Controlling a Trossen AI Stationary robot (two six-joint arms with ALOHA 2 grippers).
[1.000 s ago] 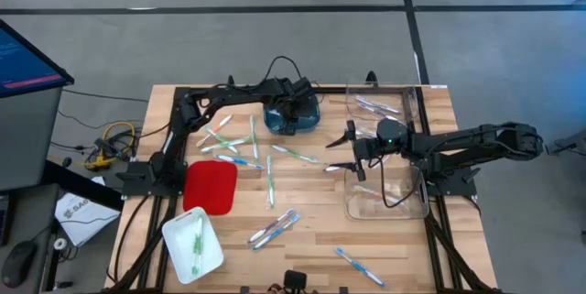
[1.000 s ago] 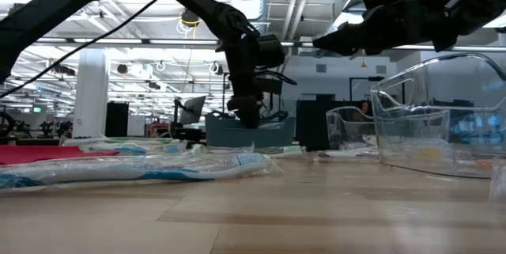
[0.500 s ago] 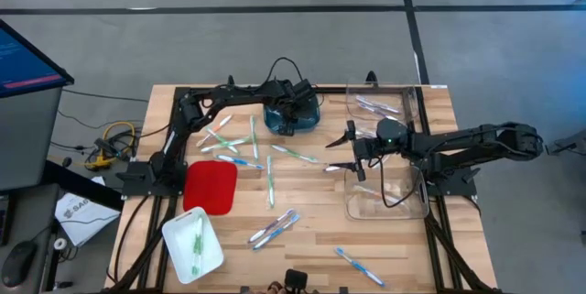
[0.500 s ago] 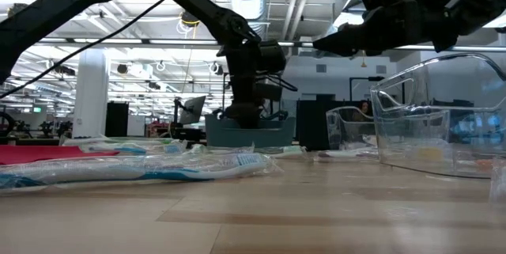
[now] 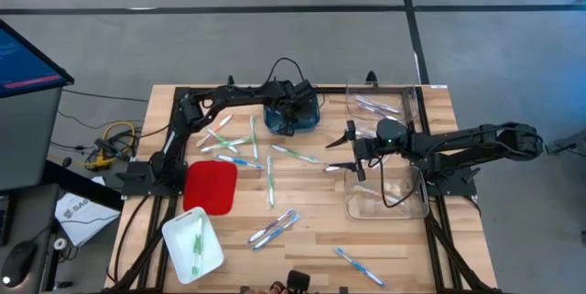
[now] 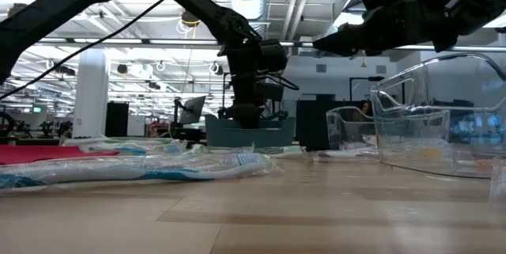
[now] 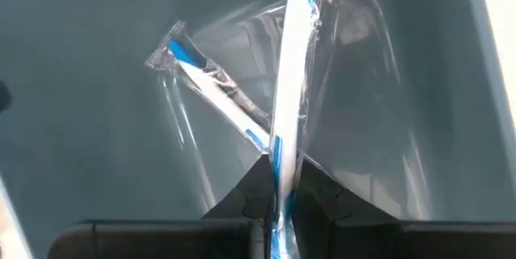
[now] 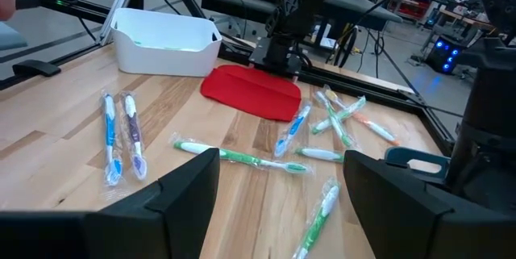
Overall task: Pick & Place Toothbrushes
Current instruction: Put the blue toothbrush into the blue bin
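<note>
1. The left gripper (image 5: 291,109) hangs over the dark blue bin (image 5: 304,120) at the far edge of the counter (image 5: 311,212), its tip lowered inside the bin's walls.
2. In the left wrist view its jaws stand narrow, pinching a wrapped blue-and-white toothbrush (image 7: 292,73) that stands nearly upright between them.
3. A second wrapped blue toothbrush (image 7: 214,89) lies slanted on the bin's floor, just behind the held one.
4. The right gripper (image 5: 341,152) hovers off the counter, well to the right of the blue bin and just beside the clear plastic containers (image 5: 389,189); its jaws are wide and hold nothing.
5. Loose toothbrushes lie scattered in front of the blue bin: a green and orange cluster (image 5: 222,136) to its front left, a green one (image 5: 295,154) just in front of it, and another green one (image 5: 270,181) farther forward.
6. A blue and purple pair (image 5: 274,228) lies well forward of the bin, and a single blue one (image 5: 359,266) lies near the counter's front edge.
7. A red cloth (image 5: 210,186) sits front-left of the blue bin, and beyond it a white bin (image 5: 192,244) holds a green toothbrush.
8. The far clear container holds a few toothbrushes (image 5: 375,105), just right of the blue bin.
</note>
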